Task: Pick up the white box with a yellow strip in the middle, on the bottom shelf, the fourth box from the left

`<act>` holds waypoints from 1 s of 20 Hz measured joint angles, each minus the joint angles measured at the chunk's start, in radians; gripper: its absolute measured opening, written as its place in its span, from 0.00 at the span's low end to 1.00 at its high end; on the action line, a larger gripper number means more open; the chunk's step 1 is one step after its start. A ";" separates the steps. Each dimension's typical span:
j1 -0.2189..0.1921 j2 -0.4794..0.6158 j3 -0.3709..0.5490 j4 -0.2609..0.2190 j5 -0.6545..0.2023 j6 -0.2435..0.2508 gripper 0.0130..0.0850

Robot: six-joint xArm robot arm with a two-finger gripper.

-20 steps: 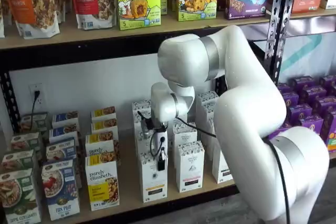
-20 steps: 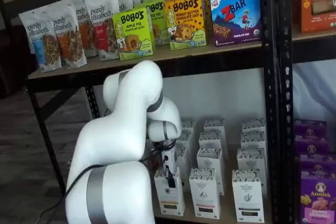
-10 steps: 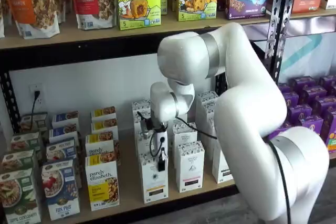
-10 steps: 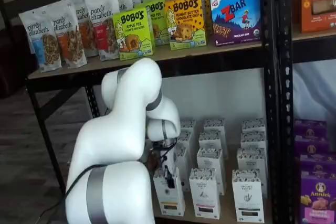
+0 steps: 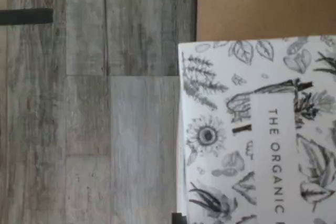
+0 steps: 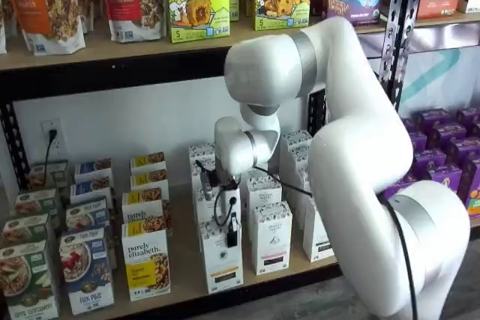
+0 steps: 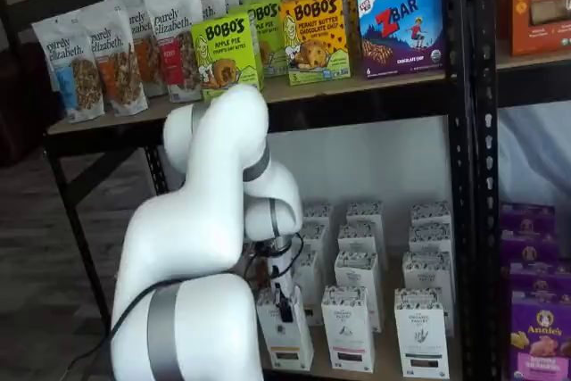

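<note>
We have the gripper (image 6: 232,236) closed on the top of the white box (image 6: 220,260), fingers clamped with no free gap. The box hangs straight below the jaws, at six o'clock, long axis upright, tipped a little, at the front edge of the bottom shelf (image 6: 184,279). Seen from the wrist, its patterned top (image 5: 257,129) overhangs the floor (image 5: 89,103).
</note>
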 joint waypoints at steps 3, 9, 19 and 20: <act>0.003 -0.042 0.060 -0.010 -0.024 0.012 0.50; 0.008 -0.138 0.187 -0.049 -0.044 0.052 0.50; 0.024 -0.296 0.373 -0.054 -0.043 0.074 0.50; 0.025 -0.314 0.391 -0.058 -0.035 0.078 0.50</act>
